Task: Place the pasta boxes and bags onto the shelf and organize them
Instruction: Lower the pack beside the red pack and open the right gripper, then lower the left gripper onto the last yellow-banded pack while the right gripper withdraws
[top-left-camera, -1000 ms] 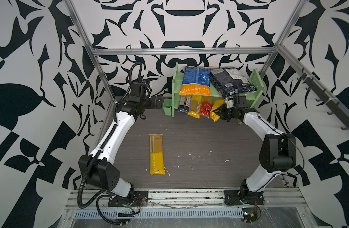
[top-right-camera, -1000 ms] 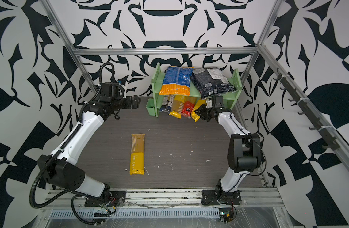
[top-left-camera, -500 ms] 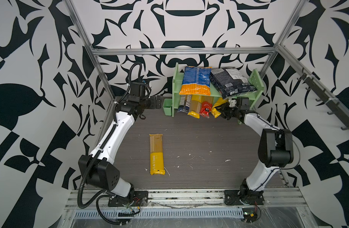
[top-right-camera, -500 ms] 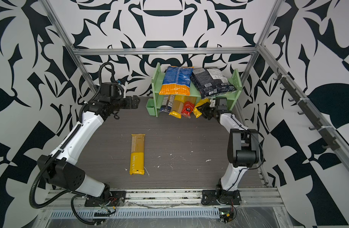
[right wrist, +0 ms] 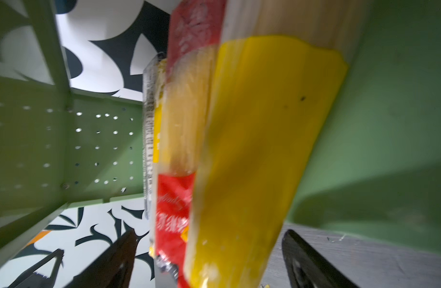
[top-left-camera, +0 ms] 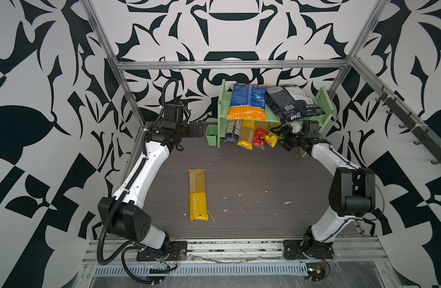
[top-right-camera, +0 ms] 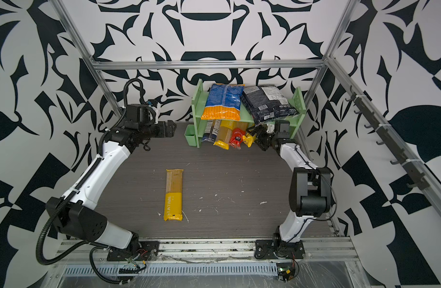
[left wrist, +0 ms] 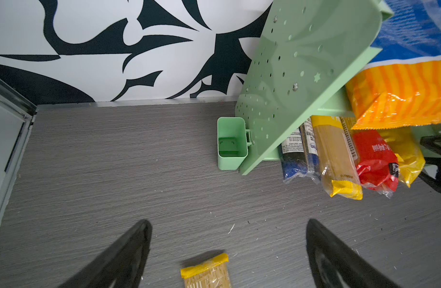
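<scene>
**Seven packs counted: six shelved, one loose**

We count seven pasta packs and one light green two-tier shelf [top-left-camera: 323, 104] with hole-dotted side panels at the back of the dark wood-grain table [top-left-camera: 252, 174]. Two wide bags lie on the upper tier: a blue-and-orange bag [top-left-camera: 248, 104] and, beside it, a black bag with a white label [top-left-camera: 291, 104]. Four long packs poke out of the lower tier side by side: a navy-and-clear pack [top-left-camera: 230, 132], a yellow pack [top-left-camera: 247, 134], a red pack [top-left-camera: 260, 138] and an end yellow pack [top-left-camera: 271, 139]. A third yellow pack, the loose one [top-left-camera: 198, 194], lies flat on the open table, well apart from the shelf. One small green cup [top-left-camera: 211, 134] hangs on the shelf's side panel.

A second ago the right gripper [top-left-camera: 279, 138] clamped the end yellow pack, tilted at the shelf front. Now its jaws stand wide, straddling that pack's tip, and the pack rests beside the red one. The left gripper [left wrist: 227, 224] has stayed fully spread and empty, above the table near the cup.
</scene>
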{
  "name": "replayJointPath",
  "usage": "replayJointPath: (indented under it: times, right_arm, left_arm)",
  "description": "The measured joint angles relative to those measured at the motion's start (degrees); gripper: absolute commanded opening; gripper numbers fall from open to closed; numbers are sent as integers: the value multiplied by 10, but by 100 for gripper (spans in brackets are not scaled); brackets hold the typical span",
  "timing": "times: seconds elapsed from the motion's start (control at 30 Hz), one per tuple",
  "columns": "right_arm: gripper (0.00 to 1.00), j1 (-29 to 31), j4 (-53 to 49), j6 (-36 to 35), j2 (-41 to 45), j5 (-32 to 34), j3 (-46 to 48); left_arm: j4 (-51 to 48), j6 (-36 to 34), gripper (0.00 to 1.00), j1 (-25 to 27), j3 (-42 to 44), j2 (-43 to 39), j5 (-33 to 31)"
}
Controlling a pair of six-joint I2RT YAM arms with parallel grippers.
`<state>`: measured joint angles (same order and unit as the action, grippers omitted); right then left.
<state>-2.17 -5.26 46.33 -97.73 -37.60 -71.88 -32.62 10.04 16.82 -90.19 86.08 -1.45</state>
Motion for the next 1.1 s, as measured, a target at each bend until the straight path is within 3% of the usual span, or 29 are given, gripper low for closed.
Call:
replayJointPath:
  times: [0.53, 0.83, 1.1]
  right_arm:
    - [96, -2, -48, -24, 81, 4, 81]
    - [96, -11, 27, 27, 62, -44, 134]
    - [96, -11, 2, 28, 134, -41, 176]
  left_arm:
    - [2, 11, 99, 0, 37, -37, 9]
    - [2, 13, 99, 0, 44, -58, 17]
    - [0, 13, 99, 0, 57, -87, 17]
